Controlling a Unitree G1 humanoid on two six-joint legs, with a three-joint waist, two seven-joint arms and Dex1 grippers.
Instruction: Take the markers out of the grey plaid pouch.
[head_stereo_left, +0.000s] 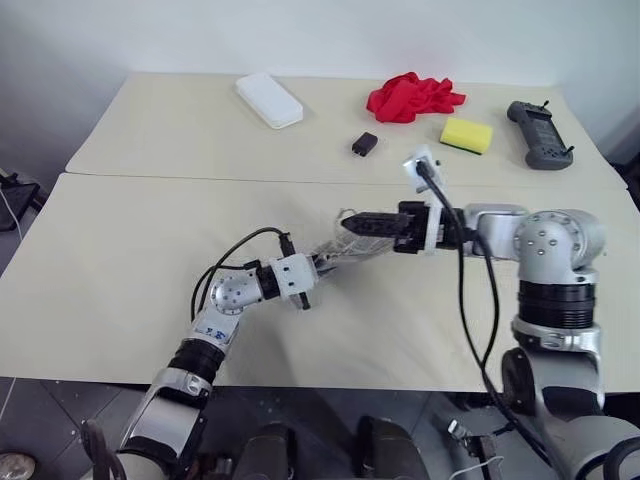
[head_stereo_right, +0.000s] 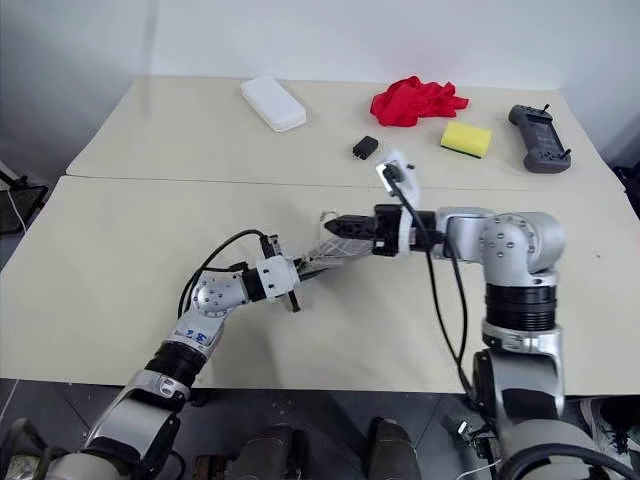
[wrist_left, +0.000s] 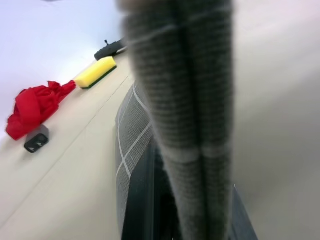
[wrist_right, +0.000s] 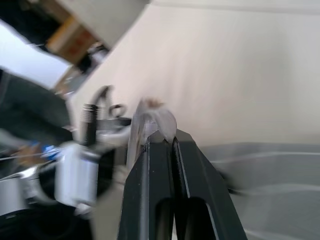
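- Nearest: our left gripper is clamped tight on the near end of the grey plaid pouch; left wrist view has the grey fabric pinched between the fingers.
- The pouch hangs in the air over the near table, stretched between both arms, tilted up toward the right arm.
- Our right gripper has its fingers pressed together at the pouch's upper end; right wrist view shows the black fingers with no gap and a pale blurred bit at the tips. We cannot tell what that bit is.
- Markers: we cannot make out any; whether they sit inside the pouch is not visible.
- A black cable runs from the right wrist down off the table edge.
- Far table, past the seam: small black block nearest the seam.
- Behind it, red cloth; just to its right, yellow sponge.
- White box sits well to the left of the cloth.
- Black handheld controller is at the far right, beside the sponge.
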